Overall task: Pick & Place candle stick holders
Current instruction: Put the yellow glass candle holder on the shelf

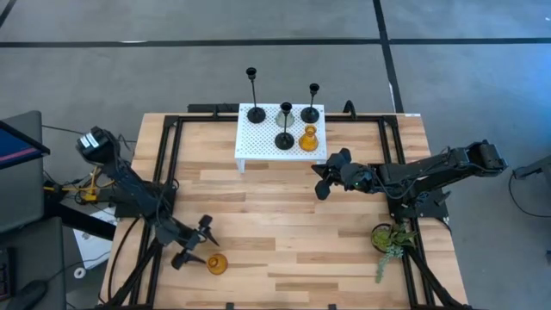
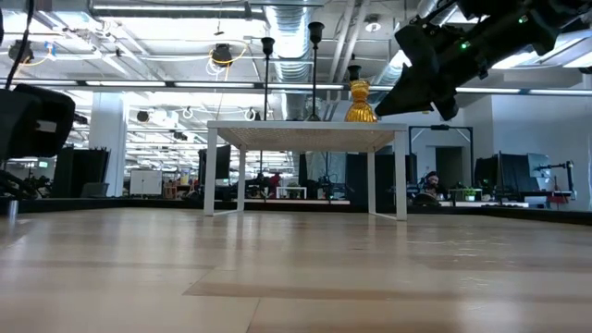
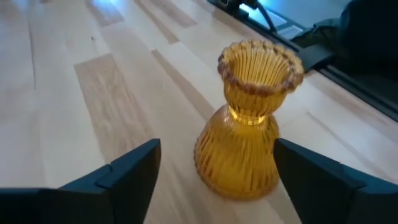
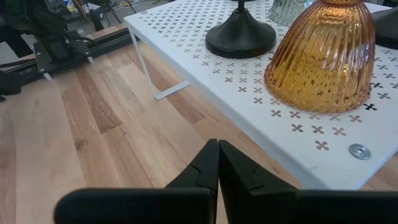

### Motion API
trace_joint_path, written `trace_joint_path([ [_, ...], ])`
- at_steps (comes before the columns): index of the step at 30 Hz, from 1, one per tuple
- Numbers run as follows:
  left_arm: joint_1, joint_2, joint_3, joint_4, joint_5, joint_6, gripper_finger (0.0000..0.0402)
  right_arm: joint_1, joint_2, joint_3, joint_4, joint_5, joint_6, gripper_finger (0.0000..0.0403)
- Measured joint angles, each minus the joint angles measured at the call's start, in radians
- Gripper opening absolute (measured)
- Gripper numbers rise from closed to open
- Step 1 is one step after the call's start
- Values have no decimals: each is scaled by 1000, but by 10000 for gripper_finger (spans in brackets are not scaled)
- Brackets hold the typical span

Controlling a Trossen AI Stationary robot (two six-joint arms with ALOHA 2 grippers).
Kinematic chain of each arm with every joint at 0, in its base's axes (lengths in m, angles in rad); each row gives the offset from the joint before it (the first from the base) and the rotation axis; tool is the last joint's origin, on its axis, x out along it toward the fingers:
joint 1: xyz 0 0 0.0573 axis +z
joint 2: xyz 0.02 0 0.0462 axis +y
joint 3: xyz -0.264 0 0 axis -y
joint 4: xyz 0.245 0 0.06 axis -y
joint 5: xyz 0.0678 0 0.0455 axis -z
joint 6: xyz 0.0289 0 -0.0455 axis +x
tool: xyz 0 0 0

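An amber glass candle stick holder (image 3: pixel 245 124) stands upright on its wide base on the wooden table near the front left (image 1: pixel 216 263). My left gripper (image 3: pixel 216 149) is open, one finger on either side of the holder and just short of it, touching nothing. On the white perforated stand (image 1: pixel 258 146) at the far middle are three black thin-stemmed holders (image 1: pixel 256 112) (image 1: pixel 312 112), a clear glass one (image 1: pixel 286 112) and a second amber one (image 4: pixel 323 56). My right gripper (image 4: pixel 217 165) waits shut just in front of the stand's near right corner.
A green plant sprig (image 1: pixel 392 241) lies at the table's near right. Black frame rails (image 1: pixel 168 155) run along the table's left, far and right sides. Bare wood lies between the stand and the near edge.
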Motion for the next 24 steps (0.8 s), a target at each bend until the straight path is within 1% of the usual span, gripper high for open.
trace_joint_path([
  [7, 0, 113, 0, 235, 1, 0, 344, 0, 0, 0, 0, 0, 0, 1],
  [10, 0, 141, 0, 286, 1, -1, 353, 0, 0, 0, 0, 0, 0, 1],
  [15, 1, 197, 8, 296, -2, -56, 360, 1, 0, 0, 0, 0, 0, 1],
  [24, 0, 313, 80, 311, -5, -61, 358, 1, 0, 0, 0, 0, 0, 1],
])
